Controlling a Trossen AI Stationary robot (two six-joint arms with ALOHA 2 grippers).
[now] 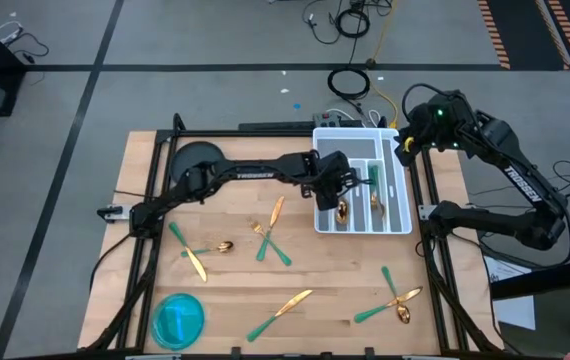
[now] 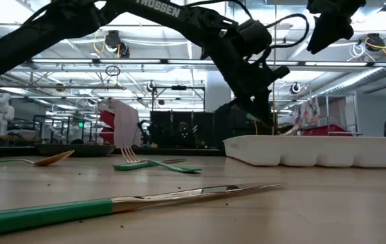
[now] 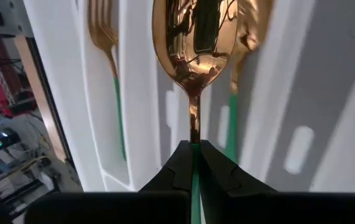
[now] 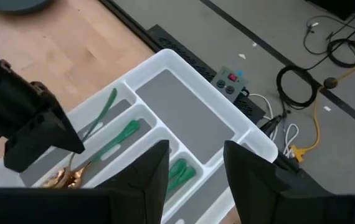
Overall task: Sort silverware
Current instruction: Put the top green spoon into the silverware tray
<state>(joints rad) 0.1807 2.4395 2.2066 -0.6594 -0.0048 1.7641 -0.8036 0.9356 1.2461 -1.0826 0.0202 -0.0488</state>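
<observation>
The left gripper (image 3: 195,163) is clamped on a spoon's (image 3: 194,43) green handle, its gold bowl hanging ahead of the jaws over the white tray (image 1: 403,215). Beyond, the right gripper (image 4: 195,165) hovers, jaws apart, empty.

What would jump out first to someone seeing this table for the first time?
The left gripper holds a gold spoon by its green handle over the white tray at the table's far right. Loose silverware lies across the wood, and a blue bowl sits at the near left corner.
</observation>
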